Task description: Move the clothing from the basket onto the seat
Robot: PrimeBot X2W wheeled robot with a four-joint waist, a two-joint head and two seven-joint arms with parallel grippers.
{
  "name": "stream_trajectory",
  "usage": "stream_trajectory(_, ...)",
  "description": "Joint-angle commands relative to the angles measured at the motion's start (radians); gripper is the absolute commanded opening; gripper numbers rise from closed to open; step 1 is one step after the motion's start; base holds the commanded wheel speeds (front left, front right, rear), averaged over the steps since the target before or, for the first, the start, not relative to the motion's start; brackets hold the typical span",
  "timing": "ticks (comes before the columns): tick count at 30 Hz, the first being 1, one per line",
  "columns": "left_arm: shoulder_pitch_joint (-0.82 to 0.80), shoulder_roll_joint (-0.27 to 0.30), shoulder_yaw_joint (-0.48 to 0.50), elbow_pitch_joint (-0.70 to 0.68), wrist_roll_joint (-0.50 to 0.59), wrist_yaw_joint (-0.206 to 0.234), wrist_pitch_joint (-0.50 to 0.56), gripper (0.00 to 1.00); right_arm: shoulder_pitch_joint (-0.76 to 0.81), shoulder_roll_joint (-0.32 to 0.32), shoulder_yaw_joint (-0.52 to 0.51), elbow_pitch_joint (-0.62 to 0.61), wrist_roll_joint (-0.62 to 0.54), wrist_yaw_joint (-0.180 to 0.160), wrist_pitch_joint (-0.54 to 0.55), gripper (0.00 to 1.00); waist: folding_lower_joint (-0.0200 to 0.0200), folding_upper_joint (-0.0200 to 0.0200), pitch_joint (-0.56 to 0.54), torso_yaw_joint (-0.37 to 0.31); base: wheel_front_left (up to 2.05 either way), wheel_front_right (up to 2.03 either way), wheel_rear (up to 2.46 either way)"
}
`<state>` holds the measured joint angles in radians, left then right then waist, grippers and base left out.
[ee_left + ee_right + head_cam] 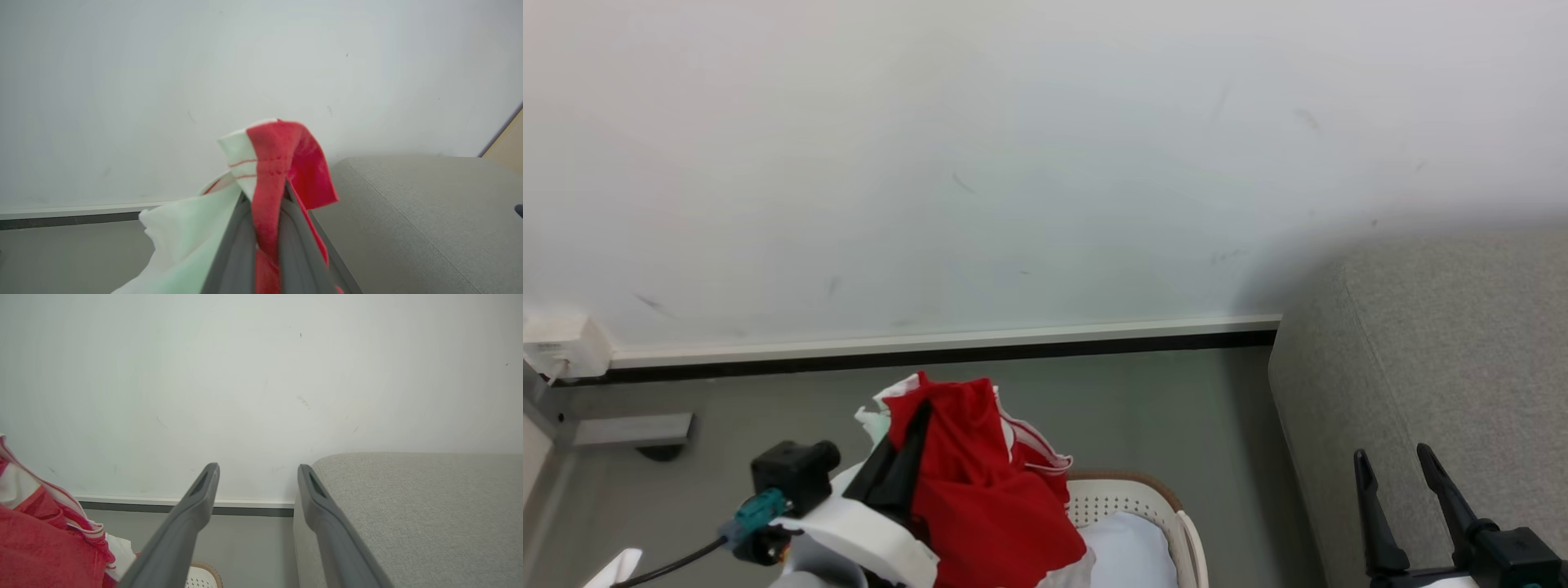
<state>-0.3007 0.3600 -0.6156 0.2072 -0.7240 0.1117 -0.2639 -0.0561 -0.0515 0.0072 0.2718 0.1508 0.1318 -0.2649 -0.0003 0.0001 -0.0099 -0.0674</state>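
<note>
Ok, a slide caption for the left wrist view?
Left gripper shut on the clothing, grey seat and white wall beyond.
</note>
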Motion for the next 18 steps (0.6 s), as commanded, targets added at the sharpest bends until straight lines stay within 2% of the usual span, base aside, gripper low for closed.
stream_trajectory(1,0.021,0.011,0.019,-0.014,0.024,0.0,-0.001,0.0,0.016,-0.005,-0.002,0.001,-0.005,-0.002,0.001,1.0,0.0003,-0.0001,-0.012,0.005,0.0,0.0,0.0)
stream_trajectory(7,0.046,0.016,0.078,-0.047,0.073,-0.017,-0.001,0.0,0.028,-0.008,-0.004,-0.003,-0.001,-0.002,0.001,1.0,0.0003,-0.0001,-0.033,0.012,0.0,0.0,0.0)
stream_trajectory(18,0.043,0.021,0.096,-0.09,0.085,-0.031,-0.001,0.0,0.023,-0.014,0.022,-0.012,0.015,-0.002,0.001,1.0,0.0003,-0.0001,-0.035,0.014,0.0,0.0,0.0)
